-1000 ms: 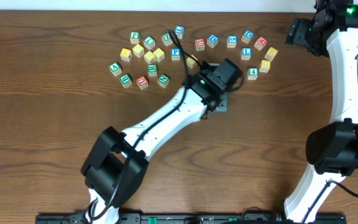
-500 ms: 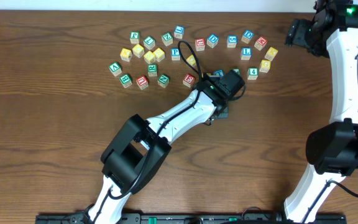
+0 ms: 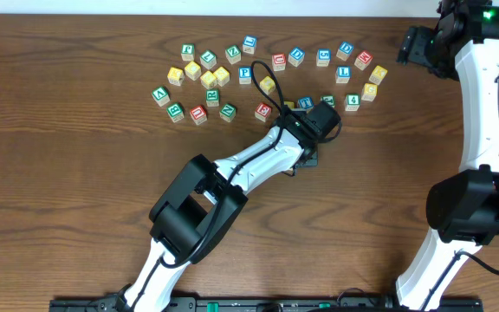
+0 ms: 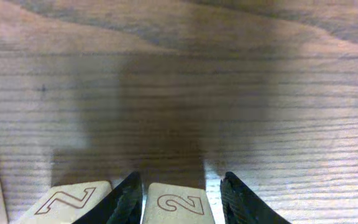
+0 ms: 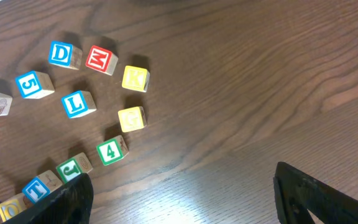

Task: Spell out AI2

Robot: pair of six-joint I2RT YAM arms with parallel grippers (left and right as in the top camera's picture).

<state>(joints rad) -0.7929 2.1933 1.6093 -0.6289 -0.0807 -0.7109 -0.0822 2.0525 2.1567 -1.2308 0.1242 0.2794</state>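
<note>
Wooden table [image 3: 59,173]; letter blocks [image 3: 208,80] scattered (far side).

A dark wooden table [image 3: 68,191] held scattered letter blocks: a blue D block [image 5: 60,54] just beside a red M block [image 5: 102,59], with a yellow K block [image 5: 135,78], a blue L block [image 5: 78,104] and a green 4 block [image 5: 110,151] near them.

Left end effector [image 4: 180,182] has lowered — now straddling the 2 block [image 4: 178,204].

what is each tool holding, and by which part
Nothing gripped: the left tool straddles the pale wooden block marked 2 at its side faces, a gap showing; the right tool is open, empty.
</note>
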